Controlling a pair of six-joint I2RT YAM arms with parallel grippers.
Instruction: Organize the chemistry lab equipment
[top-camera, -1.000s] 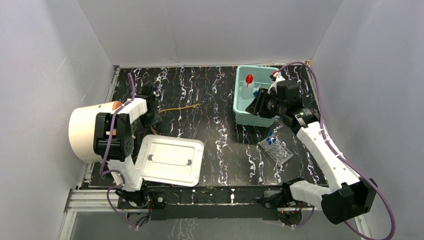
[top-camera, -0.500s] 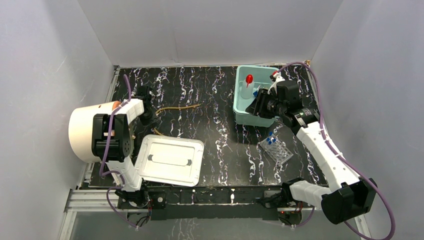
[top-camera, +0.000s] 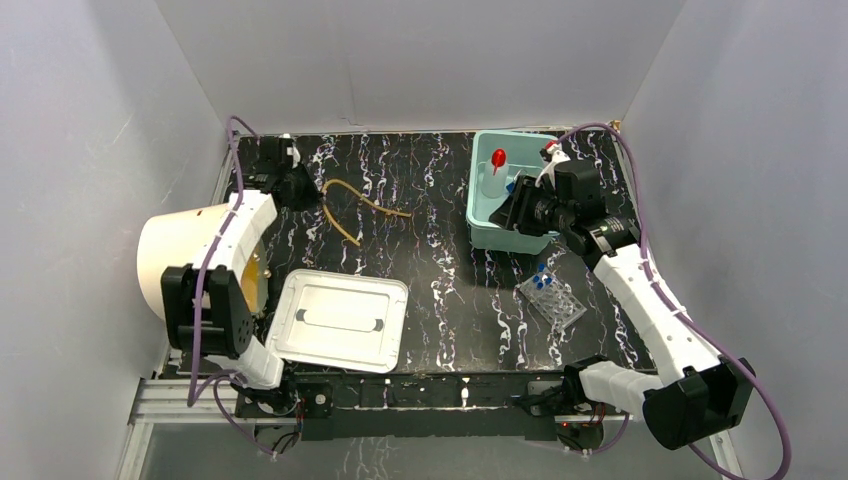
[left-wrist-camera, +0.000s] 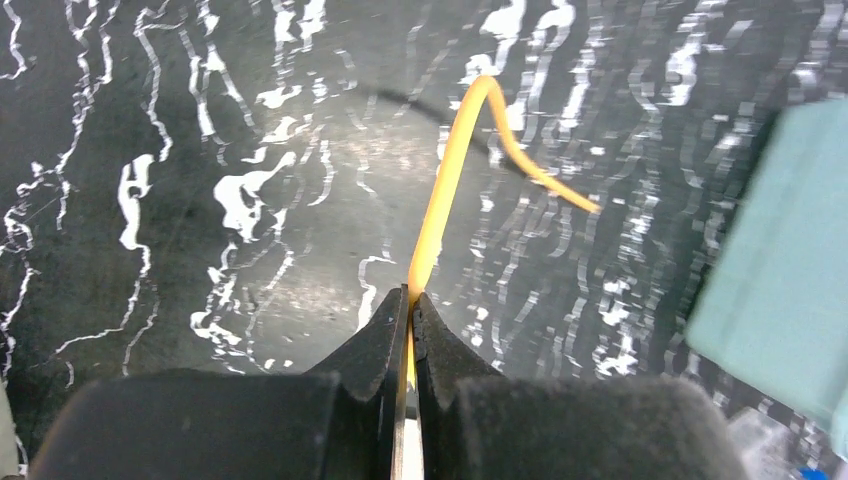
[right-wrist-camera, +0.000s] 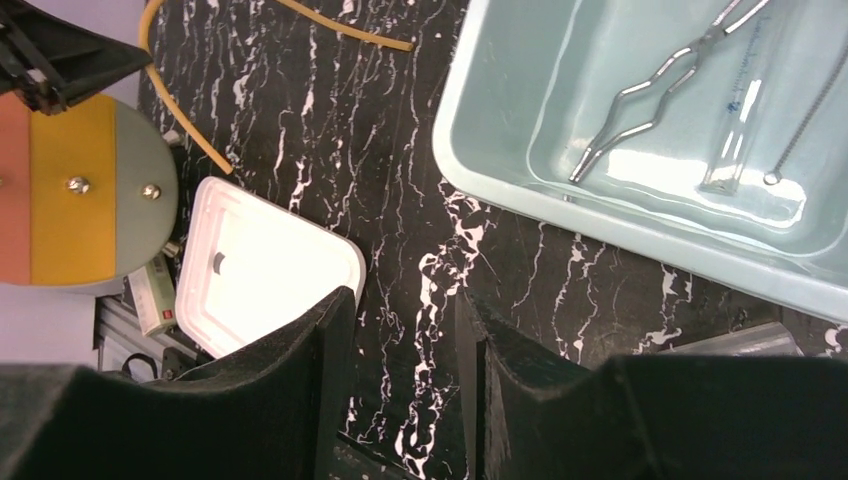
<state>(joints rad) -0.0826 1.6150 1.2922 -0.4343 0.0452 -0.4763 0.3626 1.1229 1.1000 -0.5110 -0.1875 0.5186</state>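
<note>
My left gripper (left-wrist-camera: 411, 295) is shut on the amber rubber tubing (left-wrist-camera: 450, 160) and holds it near the middle at the far left of the table (top-camera: 305, 188). The tubing (top-camera: 352, 208) arches off to the right with both ends trailing. My right gripper (right-wrist-camera: 403, 300) is open and empty, hovering by the near wall of the teal bin (top-camera: 488, 238). The bin holds the white squeeze bottle with a red cap (top-camera: 497, 165) and the thin metal tool (right-wrist-camera: 640, 85). The clear tube rack (top-camera: 555, 305) with blue-capped tubes (top-camera: 542, 278) sits below the bin.
A white lid (top-camera: 340, 320) lies at the near left. The large cream cylinder (top-camera: 180, 265) stands at the left edge, beside the left arm. A small white card with a red mark (right-wrist-camera: 155, 295) lies by it. Grey walls enclose the table.
My left arm has swung toward the far left corner with the tubing in its grip, and the tubing has risen and bent into an arch. My right arm has not moved.
</note>
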